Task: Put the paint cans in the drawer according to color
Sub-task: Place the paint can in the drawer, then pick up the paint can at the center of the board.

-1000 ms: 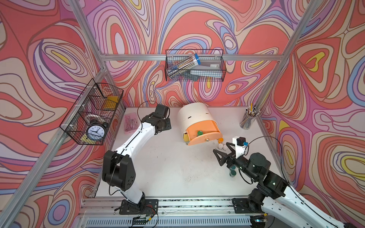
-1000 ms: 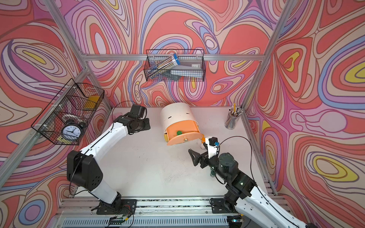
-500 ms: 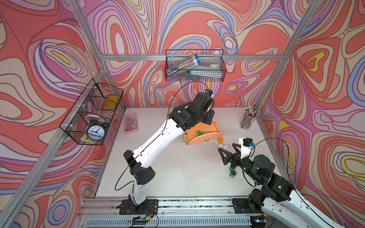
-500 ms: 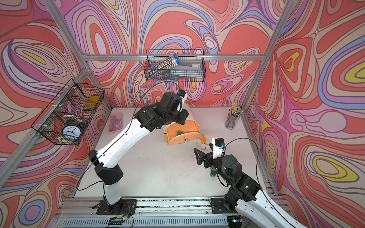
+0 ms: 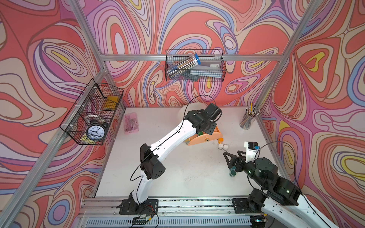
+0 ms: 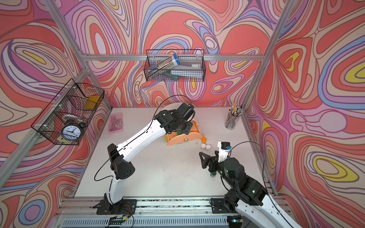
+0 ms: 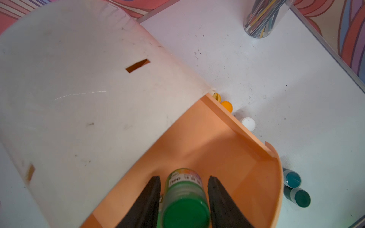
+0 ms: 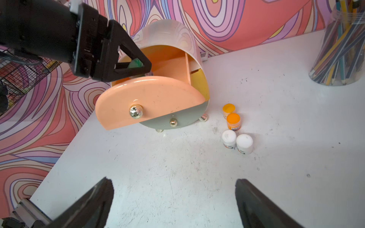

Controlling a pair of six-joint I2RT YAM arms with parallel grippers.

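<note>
- Left tool (image 7: 184, 177) points down into the pulled-out peach drawer (image 7: 227, 158). Its jaws stand close on either side of an upright green can (image 7: 185, 213); I cannot tell whether they press it.
- That can sits inside the drawer, near its curved front.
- The drawer juts from the top of the chest (image 7: 88, 88); the grey-green front below it is closed.
- The left arm (image 5: 173, 134) stretches from its base across the tabletop (image 8: 177, 158), with its wrist above the chest.
- Right tool (image 8: 173, 181) hangs over bare tabletop with jaws spread wide and nothing between them, facing the chest.
- Two orange cans (image 8: 233, 119) and two white cans (image 8: 229, 138) stand clustered just beside the chest.
- Two teal cans (image 7: 292, 179) are together beyond the drawer's front, under the right arm in both top views.
- A pencil cup (image 8: 343, 49) stands well apart in the far corner.
</note>
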